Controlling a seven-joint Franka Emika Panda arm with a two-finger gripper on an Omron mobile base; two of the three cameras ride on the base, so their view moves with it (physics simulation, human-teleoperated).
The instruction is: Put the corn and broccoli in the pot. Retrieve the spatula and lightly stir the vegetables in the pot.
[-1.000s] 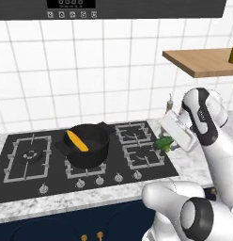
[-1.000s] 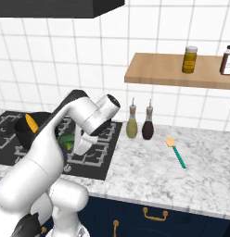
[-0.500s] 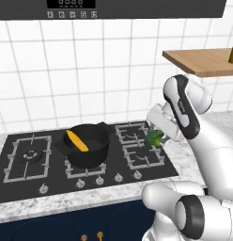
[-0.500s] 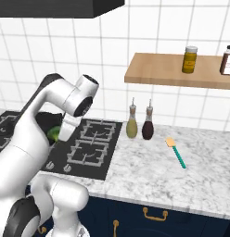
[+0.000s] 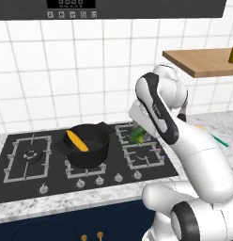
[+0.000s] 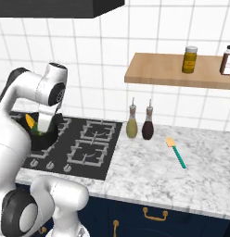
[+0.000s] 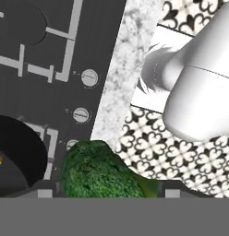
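Gripper [image 7: 105,196] clamped on small green broccoli floret [image 7: 99,172], light and irregular; hold its crown gently; round black pot [image 5: 85,143] near.

You have: broccoli [image 5: 137,135] held between the jaws above the hob; pot [image 5: 86,143] beside them, containing 1 corn [image 5: 76,140].

Corn [image 5: 77,140] lay in pot [image 5: 92,153] on hob [image 5: 24,164]. Broccoli [image 5: 137,135] hung right of pot, above burners. Spatula [image 6: 176,152] lay on worktop [image 6: 149,171], right of two bottles [image 6: 139,122] beside hob.
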